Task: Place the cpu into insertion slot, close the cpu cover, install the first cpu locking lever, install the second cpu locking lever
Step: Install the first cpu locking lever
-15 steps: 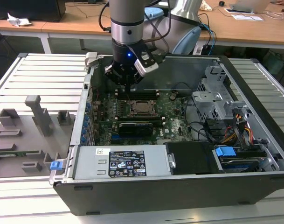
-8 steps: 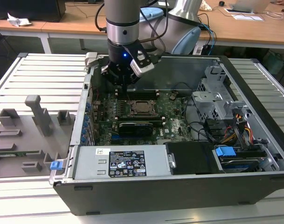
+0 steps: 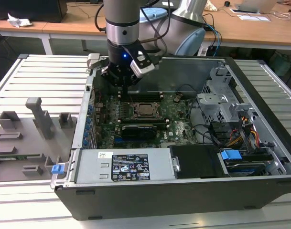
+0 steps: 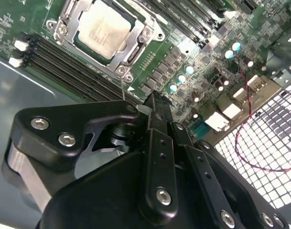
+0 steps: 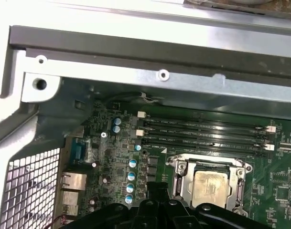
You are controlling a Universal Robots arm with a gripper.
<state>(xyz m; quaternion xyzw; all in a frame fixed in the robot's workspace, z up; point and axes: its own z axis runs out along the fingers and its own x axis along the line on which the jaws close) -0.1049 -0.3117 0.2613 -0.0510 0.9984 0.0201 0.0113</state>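
second wrist view — cpu [image 4: 101, 29] sits under cpu cover [image 4: 135, 50]

First wrist view: one edge of the cpu [image 5: 210, 186] is hidden behind the tool [image 5: 156, 191]. Second wrist view: one corner of the cover [image 4: 137, 46] is cut off by the picture's edge. Exterior view: the slot [image 3: 146, 109] is too small to tell its detail.

The gripper [image 3: 122, 85] hung low inside the open computer case [image 3: 260, 157] — near the insertion slot [image 3: 137, 109], toward the exterior view's left of it — and the cpu [image 3: 146, 109] showed pale there, green board [image 3: 178, 126] all round.
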